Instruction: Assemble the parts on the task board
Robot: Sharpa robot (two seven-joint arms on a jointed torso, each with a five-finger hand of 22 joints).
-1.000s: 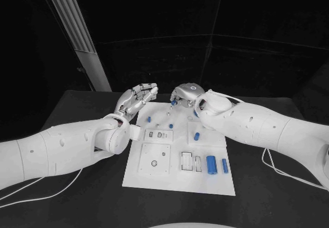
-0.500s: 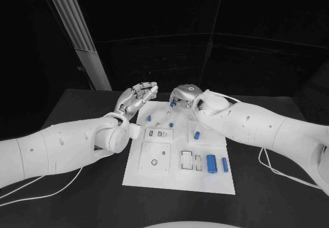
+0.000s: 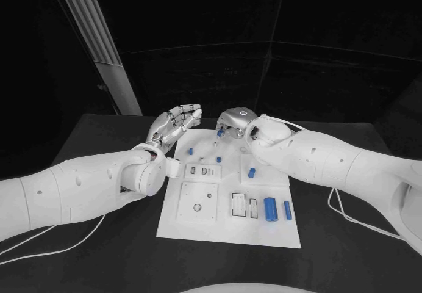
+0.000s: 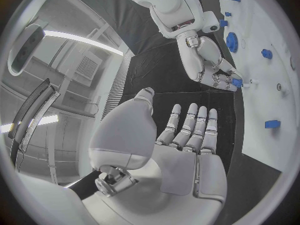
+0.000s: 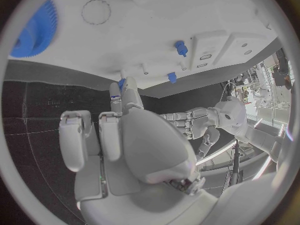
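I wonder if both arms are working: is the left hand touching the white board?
Apart. In the left wrist view the left hand is open, fingers spread with nothing in them, and black table shows between its fingertips and the task board.

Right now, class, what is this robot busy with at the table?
The robot is working at the far end of a white task board. Its right hand holds a small blue part at its fingertips, just over the board's far edge. The left hand is raised beside it, fingers straight, holding nothing. Other blue parts lie on the board.
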